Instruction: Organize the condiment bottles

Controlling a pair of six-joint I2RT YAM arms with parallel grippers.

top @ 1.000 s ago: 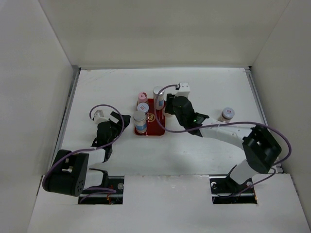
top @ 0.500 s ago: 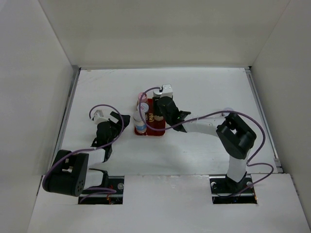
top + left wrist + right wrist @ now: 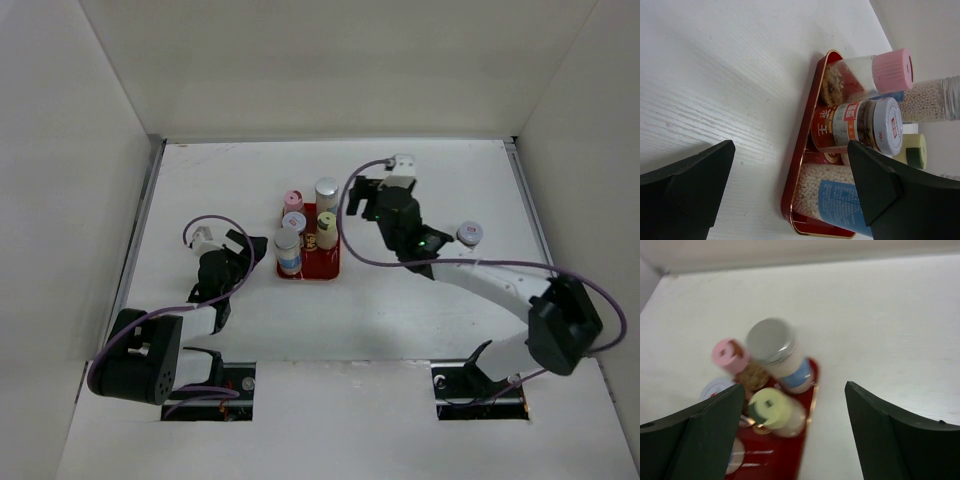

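Five condiment bottles (image 3: 294, 222) upright on red tray (image 3: 322, 266), just beside right gripper (image 3: 358, 197); jaws spread wide, released.

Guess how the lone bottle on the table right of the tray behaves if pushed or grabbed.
The lone bottle stands upright on a small round base, so a push near its cap would probably tip it. Being cylindrical, it would likely roll once down. Nothing stands close beside it, so a grasp should meet no neighbours.
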